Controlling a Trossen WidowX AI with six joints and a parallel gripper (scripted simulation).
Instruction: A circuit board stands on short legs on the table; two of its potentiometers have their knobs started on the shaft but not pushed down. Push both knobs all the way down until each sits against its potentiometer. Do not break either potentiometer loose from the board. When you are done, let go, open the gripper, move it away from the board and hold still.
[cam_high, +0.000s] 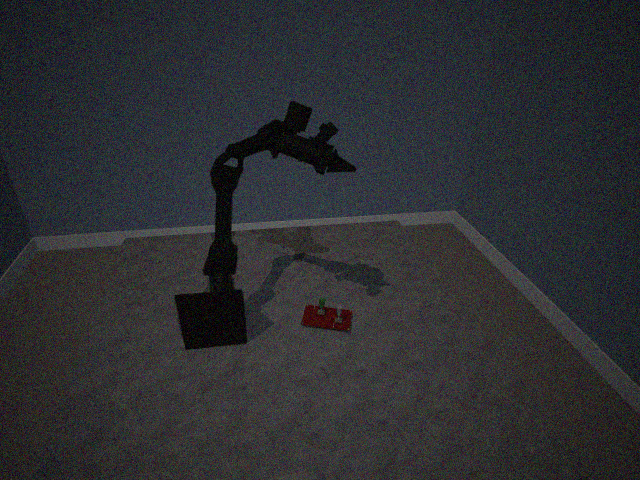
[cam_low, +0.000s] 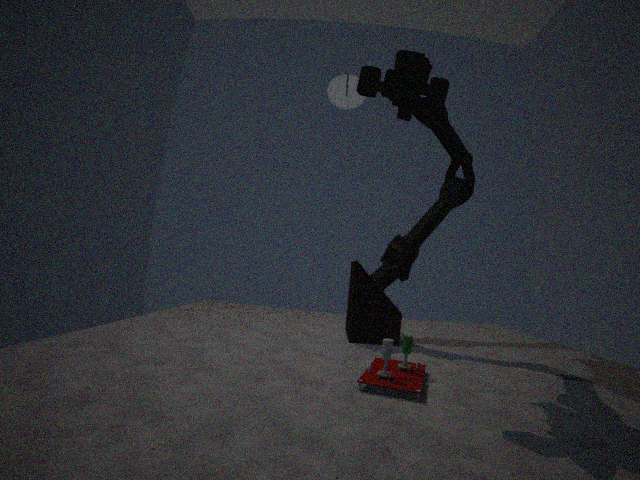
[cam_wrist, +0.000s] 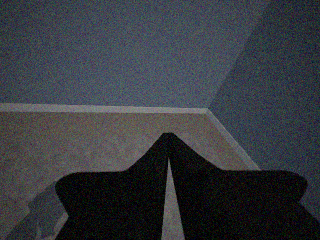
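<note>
The red circuit board (cam_high: 312, 321) (cam_low: 408, 383) stands low on the table. A green knob (cam_high: 322, 301) (cam_low: 407, 342) sits high on its shaft; a stretch of thin shaft shows between it and its potentiometer. A pale grey knob (cam_high: 339, 313) (cam_low: 387, 346) also stands high above its potentiometer, nearer to the exterior view. Both look upright. My gripper (cam_high: 354, 168) (cam_wrist: 167, 137) is shut and empty, its fingertips together, high above the table and well away from the board. The board is not in the wrist view.
The arm's black base (cam_high: 211, 320) (cam_low: 369, 320) stands beside the board, to its left in the top view. The arm's shadow (cam_high: 351, 271) (cam_low: 584, 413) falls on the table (cam_high: 413, 387) (cam_low: 206, 403). A pale rim (cam_high: 516, 281) (cam_wrist: 100, 108) runs along the far edges.
</note>
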